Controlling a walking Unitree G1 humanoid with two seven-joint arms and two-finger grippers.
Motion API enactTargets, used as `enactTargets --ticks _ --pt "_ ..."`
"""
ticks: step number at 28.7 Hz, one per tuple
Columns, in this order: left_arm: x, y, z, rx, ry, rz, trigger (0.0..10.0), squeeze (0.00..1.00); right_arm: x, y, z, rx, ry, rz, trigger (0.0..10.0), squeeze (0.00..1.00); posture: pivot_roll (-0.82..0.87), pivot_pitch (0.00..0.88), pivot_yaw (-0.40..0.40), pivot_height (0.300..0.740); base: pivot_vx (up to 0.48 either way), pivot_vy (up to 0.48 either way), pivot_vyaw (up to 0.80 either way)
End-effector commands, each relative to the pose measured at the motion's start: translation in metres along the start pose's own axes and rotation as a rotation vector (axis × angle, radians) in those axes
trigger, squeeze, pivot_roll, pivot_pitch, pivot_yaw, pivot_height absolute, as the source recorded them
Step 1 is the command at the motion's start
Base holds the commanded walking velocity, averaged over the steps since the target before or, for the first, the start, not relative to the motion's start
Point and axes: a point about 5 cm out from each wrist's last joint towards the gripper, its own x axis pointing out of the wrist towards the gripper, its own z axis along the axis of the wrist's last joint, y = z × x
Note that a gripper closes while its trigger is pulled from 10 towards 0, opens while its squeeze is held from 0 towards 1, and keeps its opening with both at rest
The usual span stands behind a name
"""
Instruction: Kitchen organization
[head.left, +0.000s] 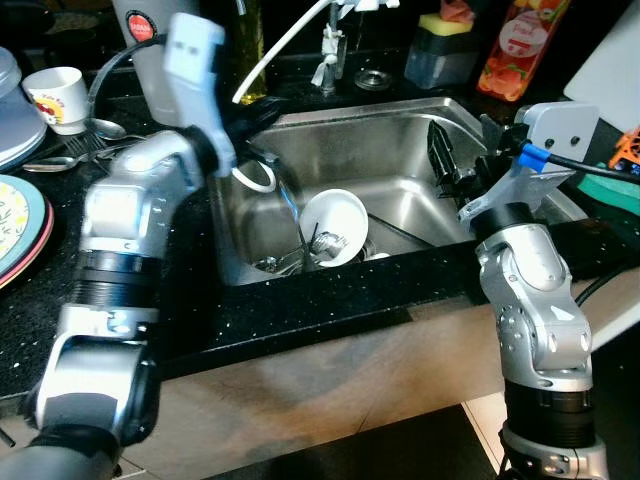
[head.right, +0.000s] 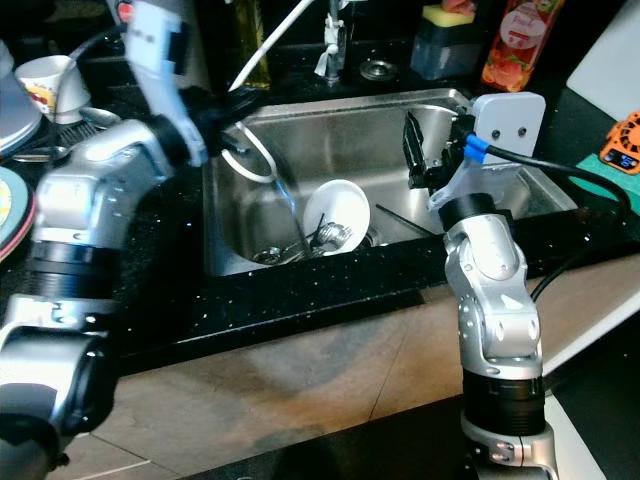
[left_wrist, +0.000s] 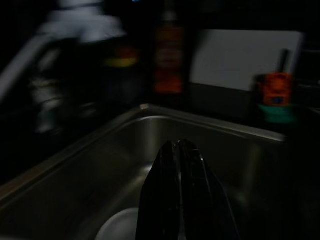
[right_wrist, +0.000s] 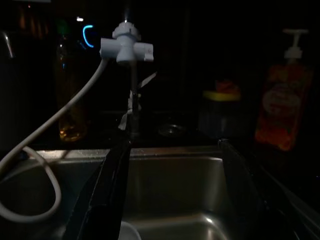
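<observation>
A white cup (head.left: 335, 225) lies on its side in the steel sink (head.left: 400, 140), its mouth facing me, with cutlery (head.left: 325, 243) in front of it. My left gripper (head.left: 256, 112) hovers over the sink's back left corner. In the left wrist view it (left_wrist: 179, 146) is shut with nothing in it, and the cup's rim (left_wrist: 117, 227) shows below. My right gripper (head.left: 441, 152) hangs open and empty above the sink near the right wall. In the right wrist view its fingers (right_wrist: 110, 190) stand wide apart.
A white hose (head.left: 255, 178) loops from the tap (head.left: 330, 50) into the sink. On the left counter are a printed mug (head.left: 60, 97), spoons (head.left: 60, 160) and plates (head.left: 20, 225). A sponge holder (head.left: 445, 50), a soap bottle (head.left: 520, 40) and a white board (head.left: 610, 60) stand behind.
</observation>
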Motion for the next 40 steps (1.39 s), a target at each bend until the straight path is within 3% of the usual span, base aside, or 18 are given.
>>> enactTargets --ticks 1,2,5,9,12,13,17,22,23,24,26,29,30,32,35,36,38,40 --pt "0.006 -0.010 -0.013 0.025 0.034 -0.013 10.0 0.00 0.000 0.001 0.002 -0.001 -0.006 0.004 10.0 0.00 0.04 0.083 0.004 0.740 0.000 0.000 0.00" --pt "0.019 -0.032 -0.026 0.029 0.043 -0.070 10.0 0.00 0.000 0.002 0.003 -0.003 -0.008 0.005 10.0 0.00 0.03 0.074 0.006 0.740 0.000 0.000 0.00" --pt "0.024 -0.048 -0.037 0.022 0.084 -0.098 10.0 0.00 -0.001 0.001 0.003 -0.008 -0.010 0.003 10.0 0.00 0.01 0.069 0.011 0.740 0.000 0.000 0.00" --pt "0.021 -0.042 -0.038 0.045 0.080 0.007 10.0 0.00 -0.003 -0.002 0.004 -0.017 -0.011 -0.007 10.0 0.00 0.01 0.065 0.015 0.740 0.000 0.000 0.00" --pt "0.013 -0.009 -0.035 0.175 0.141 0.307 10.0 0.00 -0.004 -0.003 0.003 -0.016 -0.007 -0.010 10.0 0.00 0.02 0.064 0.013 0.740 0.000 0.000 0.00" --pt "0.003 0.009 -0.036 0.224 0.194 0.465 10.0 0.00 -0.004 -0.002 0.002 -0.012 -0.003 -0.006 10.0 0.00 0.02 0.064 0.013 0.740 0.000 0.000 0.00" --pt "-0.038 0.041 -0.025 0.296 0.195 0.741 10.0 0.00 -0.003 0.001 0.000 -0.006 0.000 0.003 10.0 0.00 0.04 0.068 0.010 0.740 0.000 0.000 0.00" --pt "-0.088 0.062 -0.033 0.308 0.272 1.009 10.0 0.00 -0.003 0.002 -0.002 0.002 0.005 0.008 10.0 0.00 0.07 0.079 0.005 0.740 0.000 0.000 0.00" --pt "-0.108 0.070 -0.039 0.281 0.313 1.128 10.0 0.00 -0.003 0.003 -0.003 0.004 0.009 0.010 10.0 0.00 0.07 0.079 0.005 0.740 0.000 0.000 0.00" --pt "-0.108 0.070 -0.039 0.281 0.313 1.128 10.0 0.00 -0.003 0.003 -0.003 0.004 0.009 0.010 10.0 0.00 0.07 0.079 0.005 0.740 0.000 0.000 0.00" --pt "-0.137 0.077 -0.050 0.220 0.389 1.293 10.0 0.00 -0.003 0.004 -0.005 0.008 0.014 0.015 10.0 0.00 0.07 0.079 0.005 0.740 0.000 0.000 0.00" --pt "-0.174 0.089 -0.053 0.273 0.477 1.446 10.0 0.00 -0.003 0.006 -0.006 0.014 0.018 0.022 10.0 0.00 0.08 0.089 0.002 0.740 0.000 0.000 0.00" --pt "-0.174 0.089 -0.053 0.273 0.477 1.446 10.0 0.00 -0.003 0.006 -0.006 0.014 0.018 0.022 10.0 0.00 0.08 0.089 0.002 0.740 0.000 0.000 0.00" --pt "-0.208 0.109 -0.049 0.401 0.623 1.424 10.0 0.00 -0.003 0.007 -0.007 0.018 0.020 0.025 10.0 0.00 0.09 0.094 0.004 0.740 0.000 0.000 0.00" --pt "-0.225 0.120 -0.044 0.503 0.703 1.382 10.0 0.00 -0.003 0.008 -0.007 0.020 0.022 0.025 10.0 0.00 0.10 0.098 0.009 0.740 0.000 0.000 0.00" --pt "-0.225 0.120 -0.044 0.503 0.703 1.382 10.0 0.00 -0.003 0.008 -0.007 0.020 0.022 0.025 10.0 0.00 0.10 0.098 0.009 0.740 0.000 0.000 0.00" --pt "-0.251 0.130 -0.035 0.519 0.770 1.420 10.0 0.00 -0.004 0.007 -0.008 0.022 0.026 0.024 10.0 0.00 0.10 0.098 0.007 0.740 0.000 0.000 0.00" --pt "-0.258 0.131 -0.036 0.520 0.824 1.376 10.0 0.00 -0.004 0.007 -0.009 0.024 0.027 0.023 10.0 0.00 0.12 0.103 0.008 0.740 0.000 0.000 0.00"
